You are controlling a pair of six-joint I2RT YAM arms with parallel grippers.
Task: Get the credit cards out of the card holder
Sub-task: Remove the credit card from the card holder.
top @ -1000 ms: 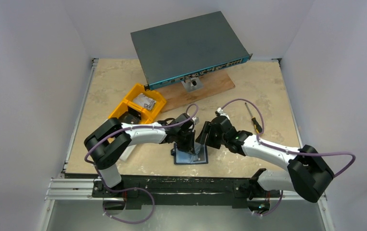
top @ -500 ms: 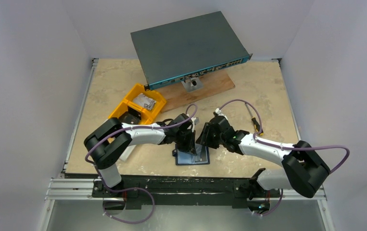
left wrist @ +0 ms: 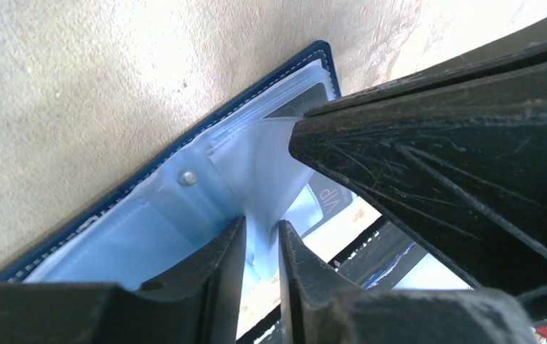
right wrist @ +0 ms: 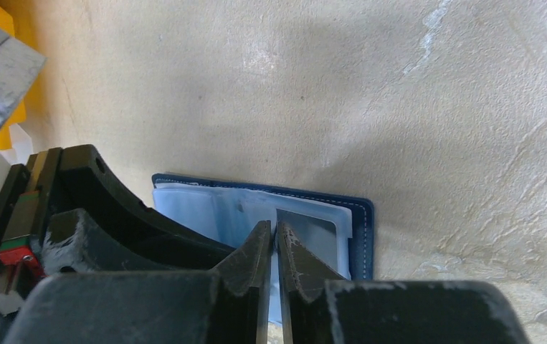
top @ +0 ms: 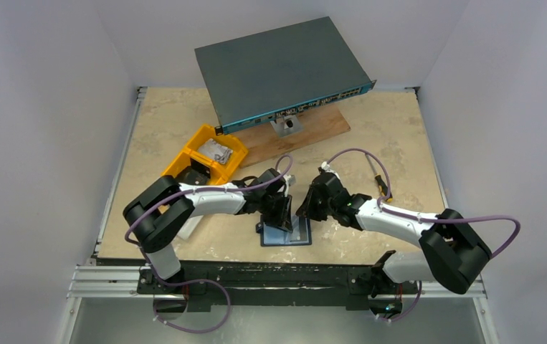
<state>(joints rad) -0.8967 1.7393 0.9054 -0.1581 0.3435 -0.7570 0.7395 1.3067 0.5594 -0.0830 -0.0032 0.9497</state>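
fingers (right wrist: 252,265) on the open card holder (right wrist: 360,236)

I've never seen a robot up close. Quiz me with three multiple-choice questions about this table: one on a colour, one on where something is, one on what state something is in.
1. What colour is the bin?
A. Red
B. Green
C. Yellow

2. Where is the card holder?
A. Inside the bin
B. On the table near its front edge, between the left gripper and the right gripper
C. At the table's far back edge

3. How does the card holder lie?
A. Open, its inside showing
B. Folded shut
C. Standing on edge

Answers:
1 C, its walls are bright yellow.
2 B, the top view shows it by the front edge, where both arms meet.
3 A, both wrist views show its pale inside within the blue cover.
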